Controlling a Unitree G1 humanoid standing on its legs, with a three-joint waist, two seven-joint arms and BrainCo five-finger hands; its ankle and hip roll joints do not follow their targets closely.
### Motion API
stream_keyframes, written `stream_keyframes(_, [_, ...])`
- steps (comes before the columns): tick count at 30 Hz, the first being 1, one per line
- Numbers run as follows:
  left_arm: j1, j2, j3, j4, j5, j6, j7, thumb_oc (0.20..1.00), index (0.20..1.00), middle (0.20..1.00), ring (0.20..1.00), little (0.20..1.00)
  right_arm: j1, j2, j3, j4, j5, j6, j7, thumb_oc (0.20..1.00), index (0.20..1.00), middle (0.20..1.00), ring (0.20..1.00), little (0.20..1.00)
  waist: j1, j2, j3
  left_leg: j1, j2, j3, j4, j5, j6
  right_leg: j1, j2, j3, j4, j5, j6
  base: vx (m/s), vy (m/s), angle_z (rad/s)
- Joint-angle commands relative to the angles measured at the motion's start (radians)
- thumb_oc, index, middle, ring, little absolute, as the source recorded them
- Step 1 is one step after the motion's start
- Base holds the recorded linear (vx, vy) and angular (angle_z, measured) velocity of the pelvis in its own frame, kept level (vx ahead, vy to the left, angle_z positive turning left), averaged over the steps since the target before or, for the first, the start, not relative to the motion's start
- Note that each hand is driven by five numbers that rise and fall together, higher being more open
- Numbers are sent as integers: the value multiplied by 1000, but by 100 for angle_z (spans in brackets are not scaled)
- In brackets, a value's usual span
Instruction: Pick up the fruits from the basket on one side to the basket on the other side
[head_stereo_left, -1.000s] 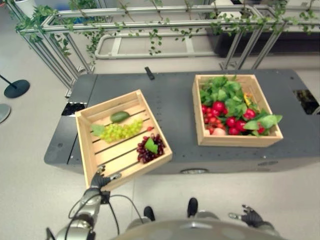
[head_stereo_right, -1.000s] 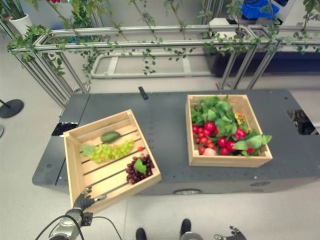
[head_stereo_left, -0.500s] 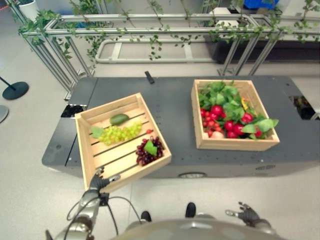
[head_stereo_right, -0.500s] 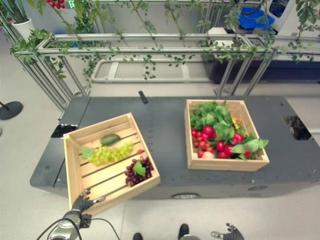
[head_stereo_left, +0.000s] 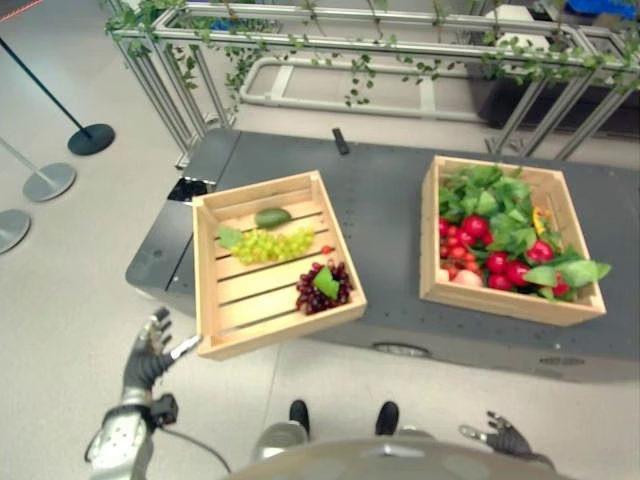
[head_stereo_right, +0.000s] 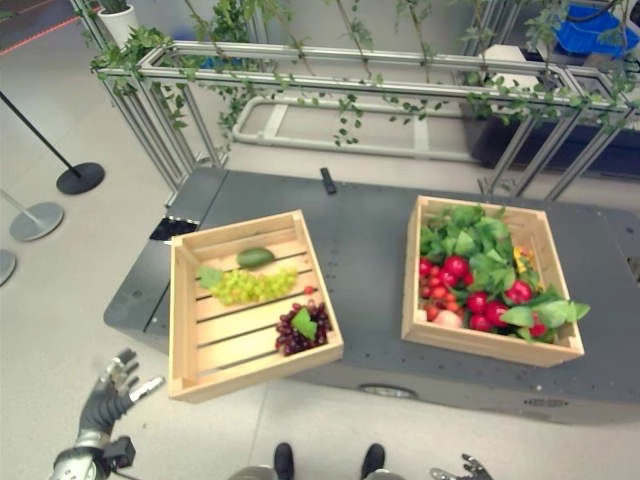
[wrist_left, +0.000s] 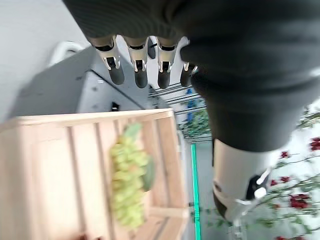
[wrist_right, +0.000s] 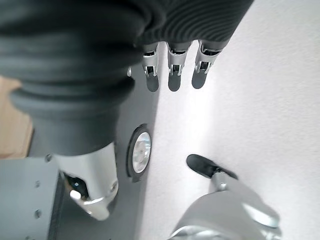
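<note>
Left eye view: green grapes (head_stereo_left: 268, 243), dark grapes (head_stereo_left: 322, 287) and an avocado (head_stereo_left: 271, 217) lie in the left crate (head_stereo_left: 213, 340); the right crate (head_stereo_left: 505, 305) brims with red fruit (head_stereo_left: 474, 227). My left hand (head_stereo_left: 148, 352), fingers spread and empty, hovers near the left crate's corner; my right hand (head_stereo_left: 503, 438) hangs relaxed and empty, low. I judge my left hand draws back next.

Bright, even overhead light fills the scene and shadows are soft. The left wrist view blurs the pale slatted wooden crate (wrist_left: 75, 165) and its green grape bunch (wrist_left: 127, 187). The dark grey table (head_stereo_left: 390, 190) carries no glare.
</note>
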Motion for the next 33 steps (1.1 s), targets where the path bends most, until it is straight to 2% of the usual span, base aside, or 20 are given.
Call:
stream_keyframes(1, [-56,1,62,-65,-25,-90,48,1000,1000,1000,1000,1000,-53,10,24,57,38,-28,0,1000,1000,1000,1000,1000,-6,-19,-3,-23,-10,16,30,-22,-19,19,-33,-16,62,-95,68,9,-15,6])
stream_keyframes(6, [-73,-5,103,-23,-14,-98,104,1000,1000,1000,1000,1000,-57,9,26,62,40,-31,-3,1000,1000,1000,1000,1000,-4,-19,-5,-21,-10,13,29,-21,-21,24,-31,-23,61,-98,65,8,-8,3])
stream_keyframes(10, [-88,-8,123,116,3,-83,152,1000,1000,1000,1000,1000,-62,3,24,66,44,-32,-11,1000,1000,1000,1000,1000,-3,-18,-6,-13,-7,12,29,-22,-23,33,-29,-27,61,-102,63,5,-8,4])
stream_keyframes(12, [-97,1,104,253,46,-53,168,1000,1000,1000,1000,1000,-70,-5,23,66,42,-29,-15,1000,1000,1000,1000,1000,-5,-17,-7,-17,-7,13,31,-19,-21,31,-28,-30,60,-99,63,0,-1,2])
stream_keyframes(13, [-101,-4,82,384,50,-10,167,1000,1000,1000,1000,1000,-75,-13,23,63,39,-26,-17,1000,1000,1000,1000,1000,-8,-15,-6,-13,-6,15,31,-21,-21,33,-28,-29,62,-101,63,0,0,0])
stream_keyframes(16, [-98,-20,57,481,57,22,159,1000,1000,1000,1000,1000,-81,-19,20,60,33,-18,-23,1000,1000,1000,1000,1000,-11,-14,-10,-15,-6,18,32,-19,-18,31,-28,-27,62,-99,63,5,8,2])
stream_keyframes(17, [-122,-41,23,728,82,61,142,1000,1000,1000,1000,1000,-98,-28,21,70,27,-12,-31,1000,1000,1000,1000,1000,-17,-11,-11,-9,-6,22,33,-22,-17,35,-28,-22,64,-101,63,-2,18,3])
stream_keyframes(18, [-125,-41,23,730,82,60,142,1000,1000,1000,1000,1000,-99,-28,21,70,27,-12,-31,1000,1000,1000,1000,1000,-17,-11,-12,-14,-7,22,33,-20,-16,31,-28,-23,63,-99,63,0,0,0])
stream_keyframes(20, [-176,-56,-18,951,107,90,128,1000,1000,1000,1000,1000,-119,-29,35,87,19,-7,-37,1000,1000,1000,1000,1000,-28,-9,-18,-5,-6,28,30,-23,-16,33,-26,-14,65,-101,63,23,26,-1])
stream_keyframes(21, [-190,-77,-29,1097,145,128,120,1000,1000,1000,1000,1000,-130,-32,45,97,9,-2,-38,1000,1000,1000,1000,1000,-36,-8,-26,2,-7,37,28,-26,-14,35,-23,-3,63,-101,62,32,40,0])
stream_keyframes(28, [-167,-128,-4,1300,177,206,31,1000,1000,1000,1000,1000,-141,-40,49,101,-5,15,-24,1000,1000,1000,1000,1000,-45,-8,-47,16,-4,57,21,-27,-10,35,-18,18,60,-98,60,25,27,-8])
stream_keyframes(33, [-177,-141,-54,1294,236,210,17,1000,1000,1000,1000,1000,-138,-30,59,98,-1,21,-13,1000,1000,1000,1000,1000,-45,-12,-55,23,-3,58,18,-29,-8,39,-14,23,57,-98,59,8,4,-8])
